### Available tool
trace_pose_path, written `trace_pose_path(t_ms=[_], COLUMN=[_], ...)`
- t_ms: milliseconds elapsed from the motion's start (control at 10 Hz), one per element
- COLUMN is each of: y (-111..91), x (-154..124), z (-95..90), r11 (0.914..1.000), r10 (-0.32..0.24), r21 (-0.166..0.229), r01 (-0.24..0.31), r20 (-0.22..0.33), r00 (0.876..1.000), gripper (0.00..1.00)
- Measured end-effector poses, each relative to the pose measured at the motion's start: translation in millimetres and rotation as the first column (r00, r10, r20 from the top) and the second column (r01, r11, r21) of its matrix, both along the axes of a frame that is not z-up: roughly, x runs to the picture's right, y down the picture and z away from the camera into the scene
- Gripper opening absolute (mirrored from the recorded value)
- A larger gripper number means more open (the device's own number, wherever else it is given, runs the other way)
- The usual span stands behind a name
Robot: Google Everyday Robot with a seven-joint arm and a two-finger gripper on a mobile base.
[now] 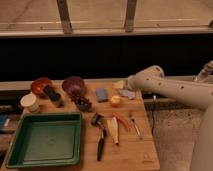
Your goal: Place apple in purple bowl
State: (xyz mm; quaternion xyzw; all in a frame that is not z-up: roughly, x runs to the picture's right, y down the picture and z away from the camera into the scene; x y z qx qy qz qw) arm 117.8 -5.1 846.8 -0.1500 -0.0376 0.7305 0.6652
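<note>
**Arm posed over the apple at the bench's back right**

The gripper (127,93) hung low near the back right corner of the wooden bench (145,155), just beside the apple (115,100); whether it was released or clenched could not be told. The apple rested on the bench surface, right of centre toward the back edge. The purple bowl (73,85) stood at the back edge, left of centre and well apart from the apple, with the orange-red bowl (39,85) beside it. A green tray (45,140) filled the front left corner.
</note>
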Motion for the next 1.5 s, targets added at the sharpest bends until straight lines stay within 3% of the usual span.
trace_pose_path(t_ms=[500,700,1000,1500], y=[-0.1,6.1,36.9,63.6], x=[0.0,-3.7,-27.9,-49.5], z=[-0.1,2.8,23.4,38.5], r11=[1.0000,0.9987,0.9865,0.9686], r10=[0.000,-0.043,-0.122,-0.174], r21=[-0.002,-0.026,-0.105,-0.168], r01=[0.000,0.043,0.125,0.183], r20=[0.000,0.010,0.041,0.066], r00=[1.000,0.999,0.992,0.983], gripper=[0.80,0.80,0.80,0.80])
